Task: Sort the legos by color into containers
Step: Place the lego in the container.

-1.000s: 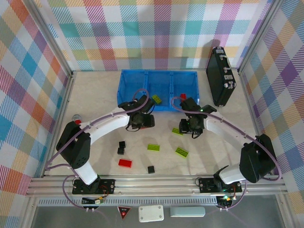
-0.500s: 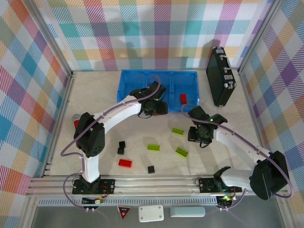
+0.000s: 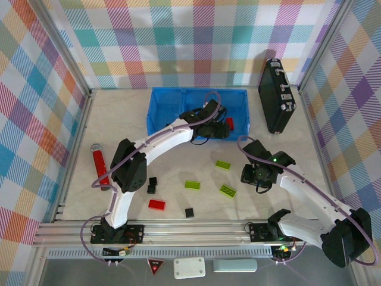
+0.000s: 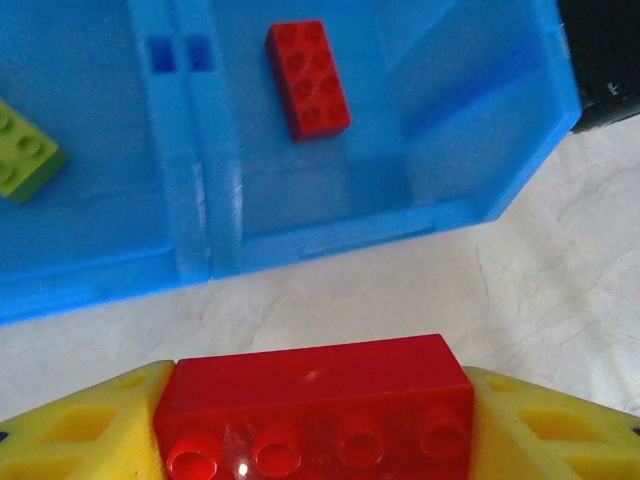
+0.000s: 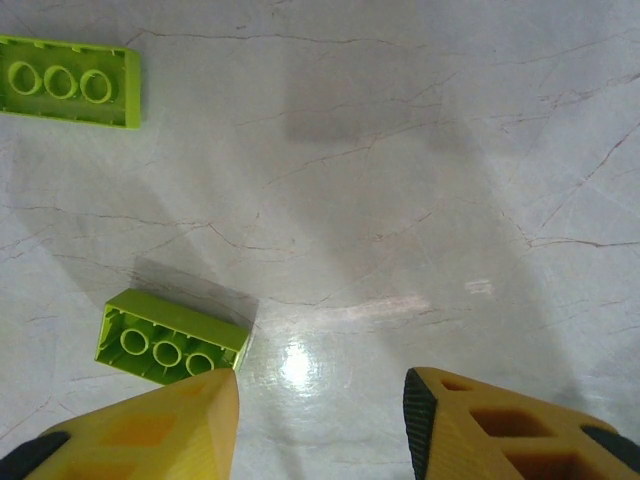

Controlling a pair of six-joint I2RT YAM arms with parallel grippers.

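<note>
My left gripper [image 3: 215, 131] is shut on a red lego [image 4: 315, 400], held just short of the front wall of the blue tray's right-hand container [image 4: 480, 120]. Another red lego [image 4: 307, 80] lies inside that container, and a lime-green one [image 4: 25, 165] lies in the middle container. My right gripper [image 5: 320, 420] hangs open over bare table with nothing between its fingers. A green lego [image 5: 170, 335] lies upside down by its left finger, and another [image 5: 70, 80] lies farther off. Green [image 3: 191, 185], black [image 3: 152, 180] and red [image 3: 156, 204] legos lie scattered on the table.
A black case [image 3: 277, 95] with silver latches stands to the right of the tray [image 3: 161, 110]. A red cylinder [image 3: 98, 164] lies near the table's left edge. A metal frame rail runs along the near edge.
My left arm has swung right along the tray's front, from the middle container to the right one, carrying the red lego. My right gripper has drawn back to the right, away from the tray.
</note>
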